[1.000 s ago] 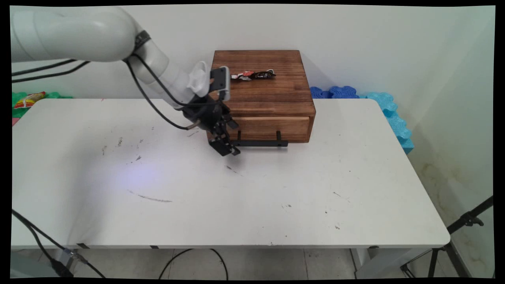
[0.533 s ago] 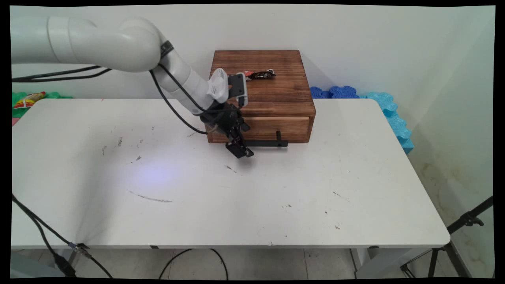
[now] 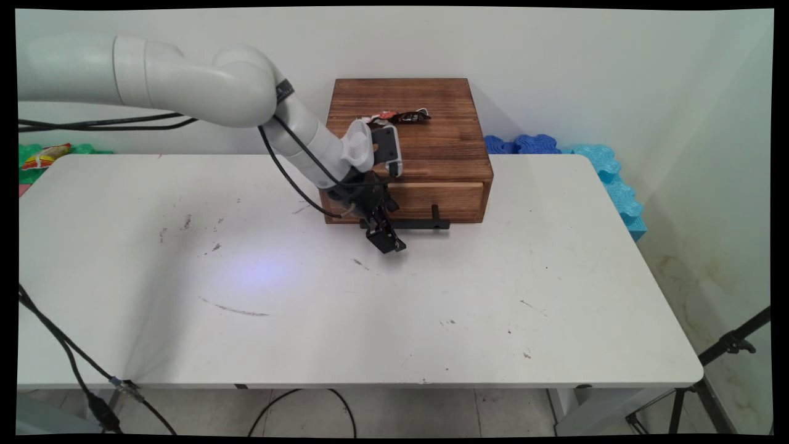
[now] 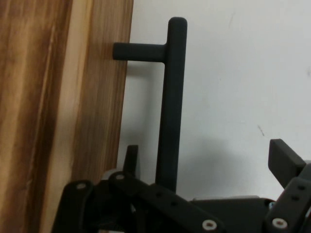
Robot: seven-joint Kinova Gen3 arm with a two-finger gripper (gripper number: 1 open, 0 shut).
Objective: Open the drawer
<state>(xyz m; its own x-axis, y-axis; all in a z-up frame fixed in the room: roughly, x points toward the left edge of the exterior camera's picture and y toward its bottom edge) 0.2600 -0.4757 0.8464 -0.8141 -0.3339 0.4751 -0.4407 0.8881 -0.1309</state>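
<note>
A brown wooden box (image 3: 425, 148) stands at the table's back, its single drawer (image 3: 441, 198) shut. A black bar handle (image 3: 412, 224) juts out from the drawer front on two posts. My gripper (image 3: 387, 239) hangs low over the table (image 3: 431, 296) at the handle's left part, open. In the hand view the handle (image 4: 172, 97) runs up between my fingers: one fingertip (image 4: 131, 156) lies between bar and wood (image 4: 58, 97), the other fingertip (image 4: 284, 158) well out on the far side. Nothing is gripped. A crumpled wrapper (image 3: 396, 116) lies on the box top.
Blue foam mats (image 3: 592, 157) lie behind the table at back right. Green foam with a snack packet (image 3: 44, 155) sits at back left. A black tripod leg (image 3: 727, 345) stands at lower right. Cables (image 3: 74, 370) hang at the table's left front.
My gripper has travelled right along the box front, from its left corner to the handle's left part, and the bar now lies between its fingers.
</note>
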